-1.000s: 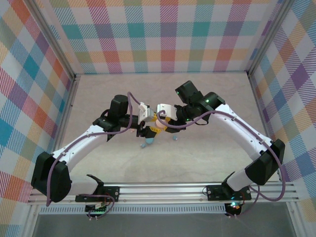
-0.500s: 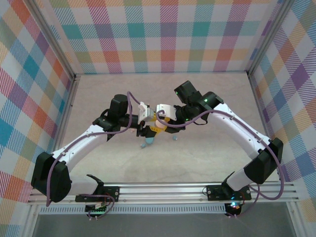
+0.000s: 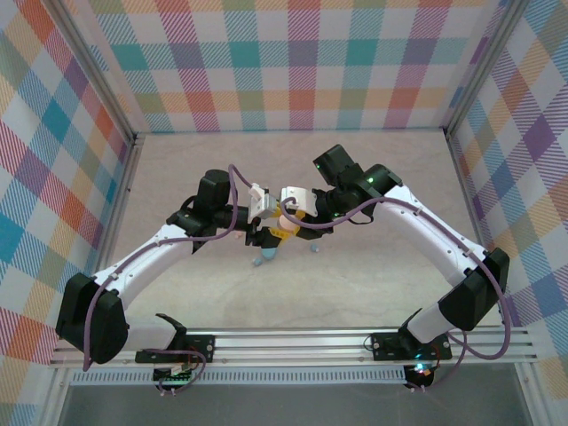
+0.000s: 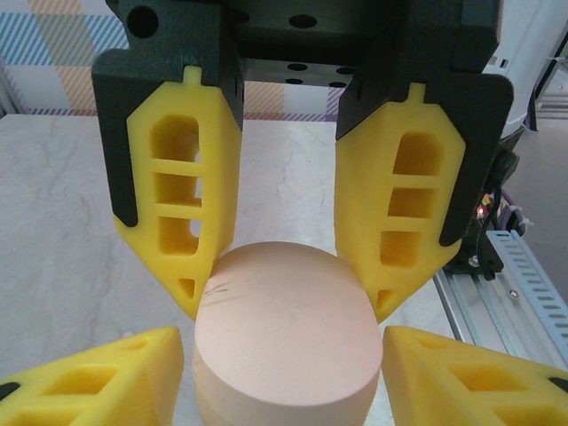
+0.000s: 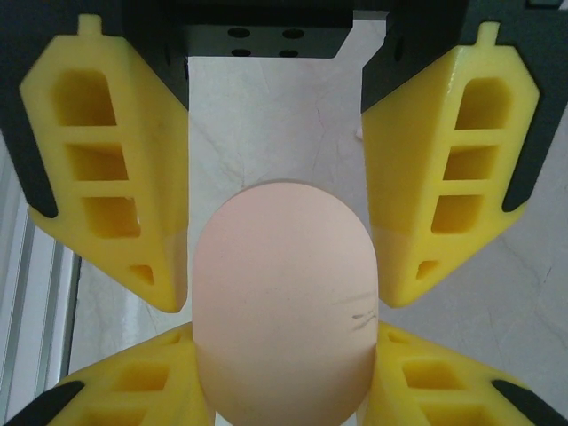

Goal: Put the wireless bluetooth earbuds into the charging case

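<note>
The pink case (image 5: 282,355) is clamped by the right pincer (image 5: 282,293). It is flanked by the left pincer (image 4: 287,308), grip unclear.

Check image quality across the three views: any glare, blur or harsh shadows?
Left wrist: soft even light, no glare; case and fingers sharp, table behind slightly soft. Right wrist: same, faint scuff on the case readable. Top: evenly lit, only faint shadows under the arms, no blur.
</note>
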